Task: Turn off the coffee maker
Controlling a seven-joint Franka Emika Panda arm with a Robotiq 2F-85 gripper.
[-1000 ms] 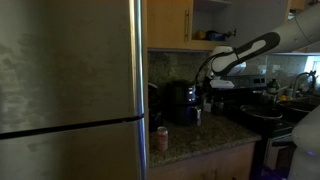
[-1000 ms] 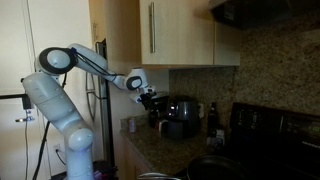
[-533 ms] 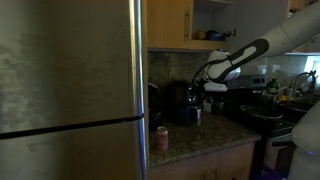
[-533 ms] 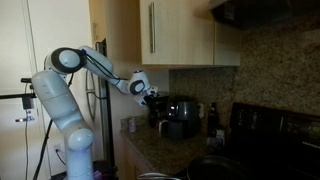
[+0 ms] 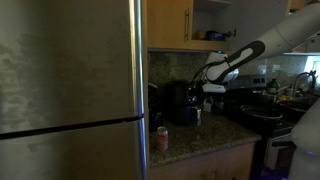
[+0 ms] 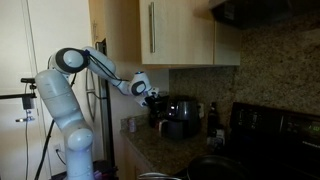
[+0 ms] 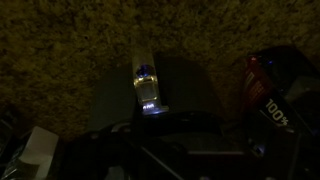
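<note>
Kitchen counter (image 5: 190, 140) of speckled stone, under cabinets (image 5: 168, 22) | coffee maker (image 5: 180, 103) stands upright at the counter's back: black, boxy, matte front | gripper (image 5: 208, 88) hovers just beside its top edge; the body lies slightly below your fingers | finger opening: too dark, you cannot tell | switch: not visible

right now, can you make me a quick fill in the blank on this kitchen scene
The coffee maker is ___ in colour.
It stands on a speckled ___ below the cabinets.
The small can near the edge has a ___ label.
The arm carrying the hand is ___.
Missing words: black; counter; red; white.
</note>
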